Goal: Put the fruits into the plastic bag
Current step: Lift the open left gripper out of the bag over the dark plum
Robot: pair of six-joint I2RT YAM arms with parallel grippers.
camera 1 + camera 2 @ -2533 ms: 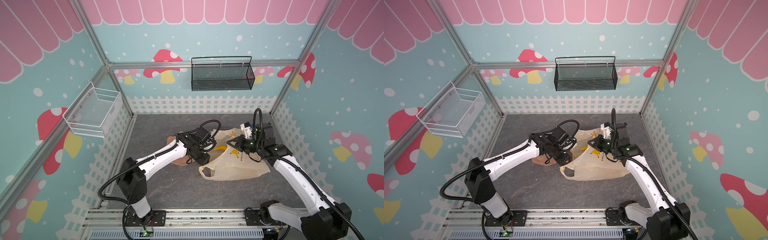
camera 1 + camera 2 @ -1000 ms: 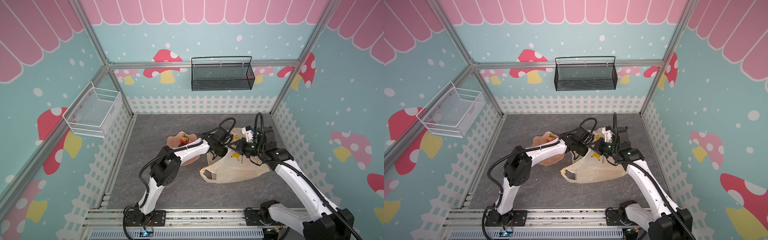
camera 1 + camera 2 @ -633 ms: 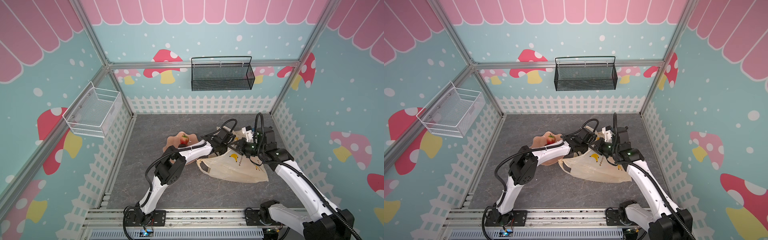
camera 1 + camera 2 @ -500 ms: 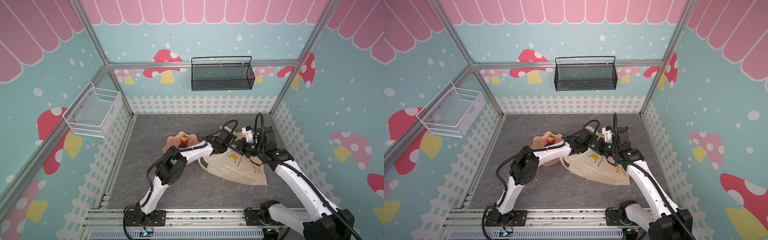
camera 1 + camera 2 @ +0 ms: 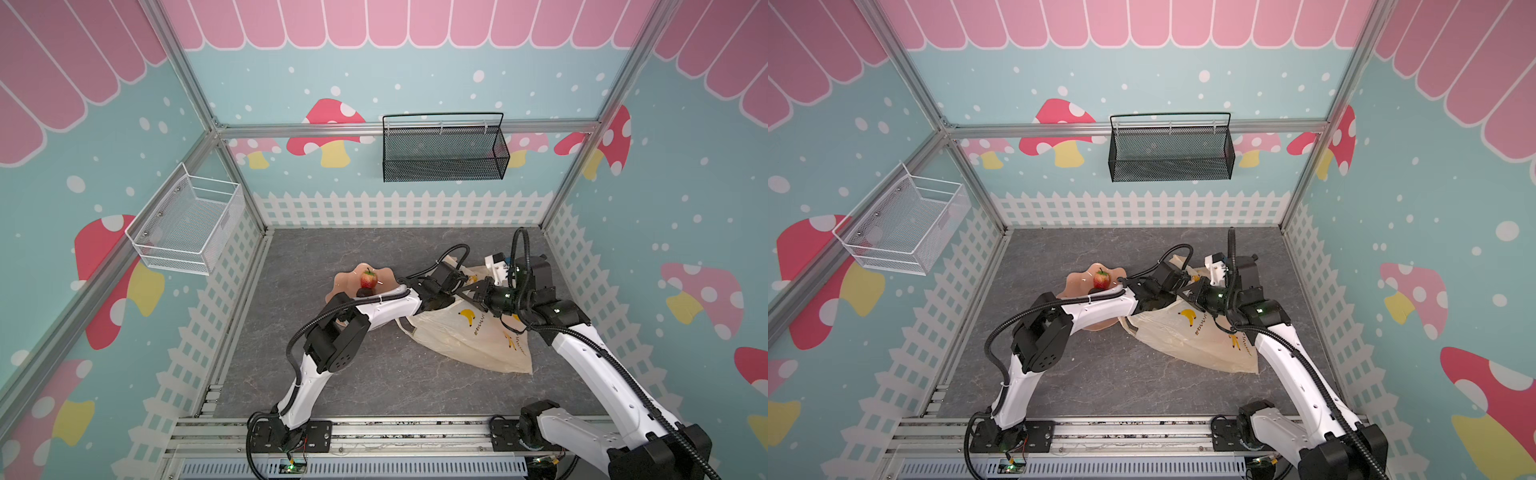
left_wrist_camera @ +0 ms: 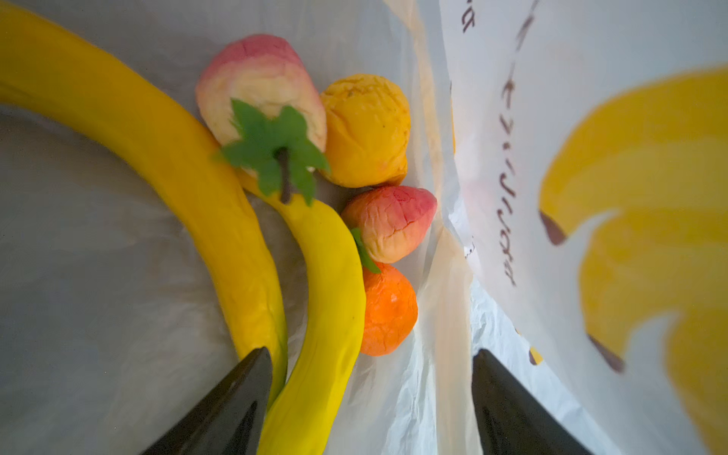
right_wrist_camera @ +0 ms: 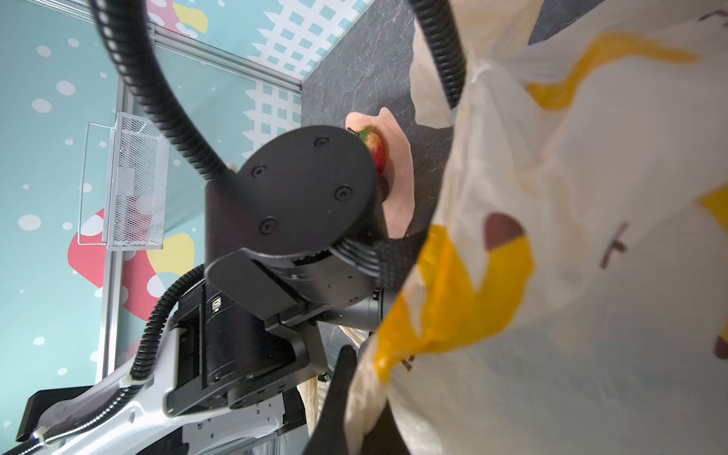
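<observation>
A dark grey, stone-patterned surface point(image 5: 415, 382) point(image 5: 1121, 374) is shown in both top views. Two things are laid directly on it. A peach-pink, wavy-edged dish point(image 5: 338, 286) point(image 5: 1077, 282) is set left of the middle, toward the back. A cream-yellow plastic bag point(image 5: 469, 336) point(image 5: 1187, 340), printed with bananas, is spread near it on the right. Its near corner is laid flat on the surface, while its far end is raised off it. Whether dish and bag touch cannot be told.

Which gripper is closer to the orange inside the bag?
Left. The left gripper sits open inside the plastic bag, facing the orange; the right gripper pinches its rim.
</observation>
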